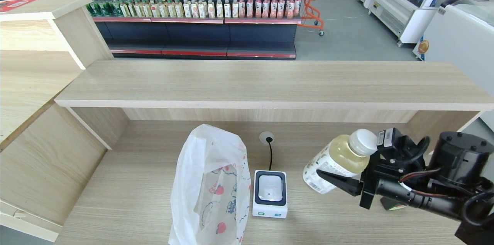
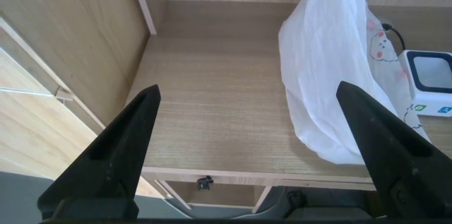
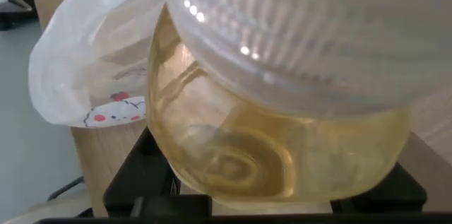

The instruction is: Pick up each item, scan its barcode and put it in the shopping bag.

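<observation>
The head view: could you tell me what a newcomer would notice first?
The right hand grips a tilted, white-capped clear plastic bottle of pale yellow drink over the right side of the wooden counter. Left of it sit a white barcode scanner and an open white plastic shopping bag.

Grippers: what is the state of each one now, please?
Left gripper: open, holding nothing.
Right gripper: shut on the clear plastic bottle of yellow drink with white cap.

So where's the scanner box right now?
In the head view, the barcode scanner sits on the lower counter, just right of the white shopping bag and left of the tilted drink bottle.
</observation>
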Robot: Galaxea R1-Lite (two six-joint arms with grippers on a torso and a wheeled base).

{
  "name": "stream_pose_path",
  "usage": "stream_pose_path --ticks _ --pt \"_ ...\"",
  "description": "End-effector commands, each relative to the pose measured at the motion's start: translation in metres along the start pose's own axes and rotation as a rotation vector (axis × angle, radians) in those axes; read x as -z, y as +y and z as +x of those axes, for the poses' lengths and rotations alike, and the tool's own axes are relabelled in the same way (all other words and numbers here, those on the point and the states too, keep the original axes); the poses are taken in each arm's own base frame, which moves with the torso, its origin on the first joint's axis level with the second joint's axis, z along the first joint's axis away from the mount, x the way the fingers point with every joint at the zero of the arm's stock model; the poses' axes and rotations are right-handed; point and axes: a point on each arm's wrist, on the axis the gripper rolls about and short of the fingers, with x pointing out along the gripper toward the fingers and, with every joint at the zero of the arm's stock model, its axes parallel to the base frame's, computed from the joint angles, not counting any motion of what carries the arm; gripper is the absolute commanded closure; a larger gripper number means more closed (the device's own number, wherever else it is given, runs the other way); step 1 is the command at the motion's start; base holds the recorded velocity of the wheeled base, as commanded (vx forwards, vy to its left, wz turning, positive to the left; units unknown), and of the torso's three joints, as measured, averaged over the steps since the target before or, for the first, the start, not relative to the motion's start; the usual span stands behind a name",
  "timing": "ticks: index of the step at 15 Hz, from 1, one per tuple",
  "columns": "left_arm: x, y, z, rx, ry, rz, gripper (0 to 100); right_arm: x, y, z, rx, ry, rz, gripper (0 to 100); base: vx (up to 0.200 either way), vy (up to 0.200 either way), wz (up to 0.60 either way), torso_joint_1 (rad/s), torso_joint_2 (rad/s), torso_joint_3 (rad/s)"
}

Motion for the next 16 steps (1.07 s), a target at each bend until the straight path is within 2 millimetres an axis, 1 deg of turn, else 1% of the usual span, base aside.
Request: stream_pose_path --ticks 1,2,4,5,7,12,16 --pt "0.0 0.0 0.0 0.0 0.0 0.0 0 0.03 -0.008 0.008 0.009 0.067 0.004 100 0.0 0.0 0.0 0.0 0.0 0.0" --pt "0.0 0.0 0.0 0.0 0.001 0.0 0 0.028 -0.011 0.013 0.016 0.028 -0.097 100 0.0 0.0 0.0 0.0 0.0 0.0" --pt "0.0 0.0 0.0 0.0 0.0 0.0 0 0.028 -0.015 0.021 0.02 -0.016 -0.213 100 0.0 0.0 0.0 0.0 0.0 0.0" --pt "0.0 0.0 0.0 0.0 0.0 -0.002 0 0.028 -0.015 0.022 -0.005 -0.031 -0.247 100 0.0 0.0 0.0 0.0 0.0 0.0" --pt "0.0 0.0 0.0 0.0 0.0 0.0 0 0.024 -0.018 0.025 -0.035 -0.068 -0.285 100 0.0 0.0 0.0 0.0 0.0 0.0" --pt "0.0 0.0 0.0 0.0 0.001 0.002 0 0.01 -0.02 0.021 -0.017 -0.107 -0.319 100 0.0 0.0 0.0 0.0 0.0 0.0" --pt "0.0 0.0 0.0 0.0 0.0 0.003 0 0.009 -0.017 0.017 -0.015 -0.099 -0.321 100 0.0 0.0 0.0 0.0 0.0 0.0"
